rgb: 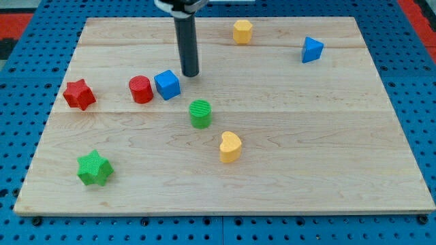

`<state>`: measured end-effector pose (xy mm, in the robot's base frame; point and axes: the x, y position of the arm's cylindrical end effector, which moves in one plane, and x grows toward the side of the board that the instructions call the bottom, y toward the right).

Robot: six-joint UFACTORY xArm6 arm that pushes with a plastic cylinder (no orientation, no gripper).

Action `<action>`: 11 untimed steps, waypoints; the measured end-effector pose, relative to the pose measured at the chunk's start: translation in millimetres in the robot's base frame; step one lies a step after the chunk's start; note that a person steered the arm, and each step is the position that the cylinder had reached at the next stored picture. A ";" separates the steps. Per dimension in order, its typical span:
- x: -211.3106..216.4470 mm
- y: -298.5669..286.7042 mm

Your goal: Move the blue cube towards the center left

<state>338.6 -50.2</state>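
Note:
The blue cube sits on the wooden board, left of centre in the upper half. It is close to a red cylinder on its left. My tip is just to the right of the blue cube and slightly above it, a small gap away. The dark rod rises from the tip to the view's top.
A red star lies at the left. A green cylinder is below the cube. A yellow heart sits near the centre. A green star is at the bottom left. A yellow block and a blue triangular block are at the top.

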 end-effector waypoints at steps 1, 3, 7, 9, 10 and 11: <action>-0.8 -8.3; 31.0 -33.6; 113.4 -12.3; 132.6 -60.0; 105.7 -33.7; 104.6 -71.1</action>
